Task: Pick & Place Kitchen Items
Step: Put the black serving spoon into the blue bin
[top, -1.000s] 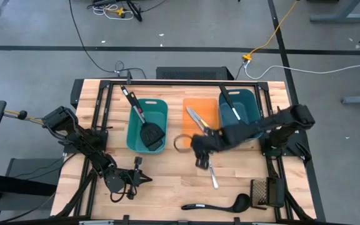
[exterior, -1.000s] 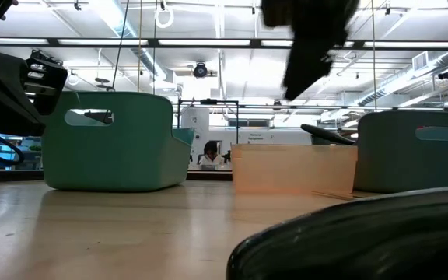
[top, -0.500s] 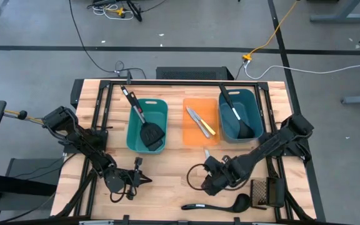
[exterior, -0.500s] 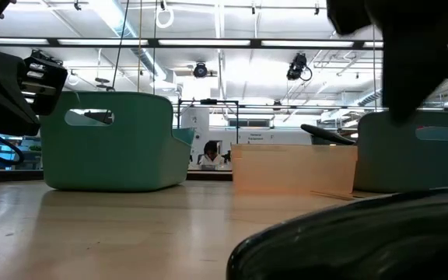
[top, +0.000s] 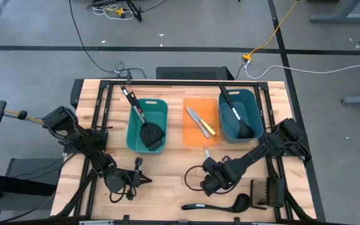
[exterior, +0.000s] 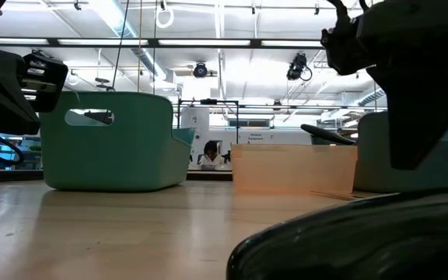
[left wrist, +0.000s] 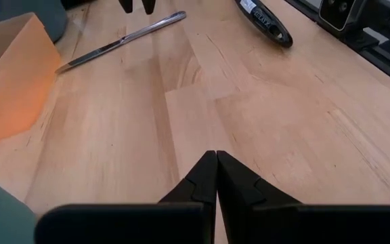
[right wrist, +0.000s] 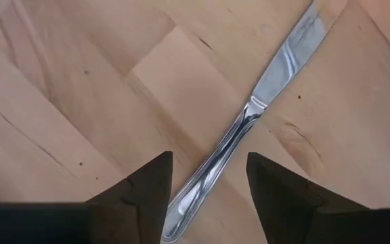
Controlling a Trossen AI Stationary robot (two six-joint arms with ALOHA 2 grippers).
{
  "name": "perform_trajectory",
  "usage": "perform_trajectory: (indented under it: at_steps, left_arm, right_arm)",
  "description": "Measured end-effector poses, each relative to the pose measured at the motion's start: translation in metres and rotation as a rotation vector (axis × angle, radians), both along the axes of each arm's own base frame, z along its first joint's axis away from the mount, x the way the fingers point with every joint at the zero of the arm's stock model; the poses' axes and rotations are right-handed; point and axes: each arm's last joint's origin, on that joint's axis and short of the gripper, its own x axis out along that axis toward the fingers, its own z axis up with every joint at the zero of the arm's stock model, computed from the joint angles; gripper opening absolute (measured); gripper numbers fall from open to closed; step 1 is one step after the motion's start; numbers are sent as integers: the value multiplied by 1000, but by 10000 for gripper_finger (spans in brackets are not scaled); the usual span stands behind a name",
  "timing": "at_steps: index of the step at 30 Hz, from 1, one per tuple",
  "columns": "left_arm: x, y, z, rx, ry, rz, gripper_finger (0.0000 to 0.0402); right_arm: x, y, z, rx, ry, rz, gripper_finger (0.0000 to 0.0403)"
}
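Right tool (right wrist: 208, 183) open astride silver knife (right wrist: 249, 129), apparently untouched.

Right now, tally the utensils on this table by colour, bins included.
Black long-handled plastic utensils: 4
All-silver metal table knives: 2
Yellow-handled knife: 1
Total: 7

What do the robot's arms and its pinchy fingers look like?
Both arms are dark, nearly black, built from chunky jointed segments. The left gripper ends in two slim fingers that taper to sharp points. The right gripper has two matte black fingers shaped like wedges. A thin black cable loops beside the right arm's wrist. No markings show on either arm.
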Motion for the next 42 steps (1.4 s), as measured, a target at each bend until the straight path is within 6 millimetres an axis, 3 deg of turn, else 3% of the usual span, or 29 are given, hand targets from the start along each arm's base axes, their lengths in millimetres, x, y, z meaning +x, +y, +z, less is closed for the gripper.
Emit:
perform_trajectory:
  at_steps: [9, 20, 23, 30, 35, 42]
  left_arm:
    - [2, -2, 4, -40, -36, 0, 15]
    - [10, -12, 18, -172, -70, 17, 14]
    - [22, -25, 34, -158, -55, 16, 6]
    - [49, -52, 87, -214, -14, 33, 12]
    - [74, -68, 105, -247, -51, 47, 12]
    - [128, -93, 90, -185, 48, 43, 43]
  right_arm:
    - [-6, 8, 0, -29, 6, 77, 196]
    - [-24, 35, 2, -147, -51, 312, 186]
    - [-30, 42, 9, -194, -104, 369, 155]
    - [-42, 47, 30, -338, -227, 456, 13]
    - [-48, 46, 33, -362, -248, 509, 13]
    - [-82, 34, 24, -319, -567, 591, 6]
